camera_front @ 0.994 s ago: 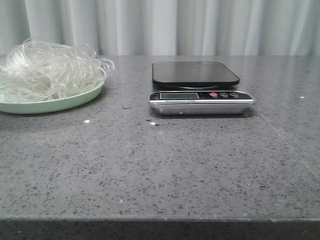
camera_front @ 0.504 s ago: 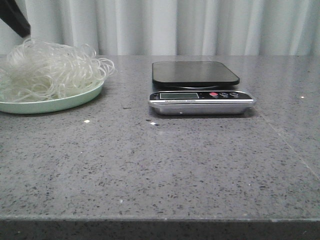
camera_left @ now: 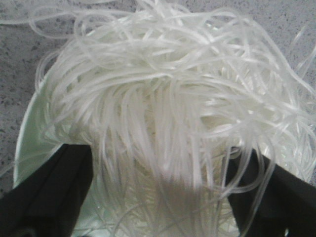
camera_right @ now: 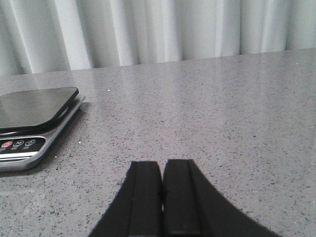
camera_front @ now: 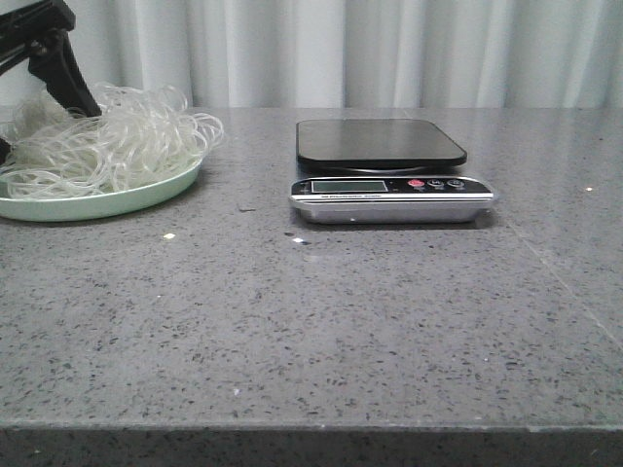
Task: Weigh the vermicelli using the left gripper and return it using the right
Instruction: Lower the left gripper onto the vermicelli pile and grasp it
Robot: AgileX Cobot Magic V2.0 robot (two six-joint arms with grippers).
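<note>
The vermicelli (camera_front: pixel 107 141) is a fluffy whitish tangle heaped on a pale green plate (camera_front: pixel 117 201) at the far left of the table. My left gripper (camera_front: pixel 37 115) is black and comes in from the top left, low over the left part of the heap. In the left wrist view it (camera_left: pixel 158 197) is open, with one black finger (camera_left: pixel 54 187) on each side of the vermicelli (camera_left: pixel 168 98), strands lying between them. My right gripper (camera_right: pixel 162 165) is shut and empty above bare table; it does not show in the front view.
A digital kitchen scale (camera_front: pixel 380 143) with a black platform and silver display panel stands at the table's middle back, and also shows in the right wrist view (camera_right: pixel 34 106). Grey curtains hang behind the speckled grey table (camera_front: pixel 321 331). Its front edge is near.
My left gripper has come into view from the top left and moved down onto the vermicelli heap. The scale and plate have not moved.
</note>
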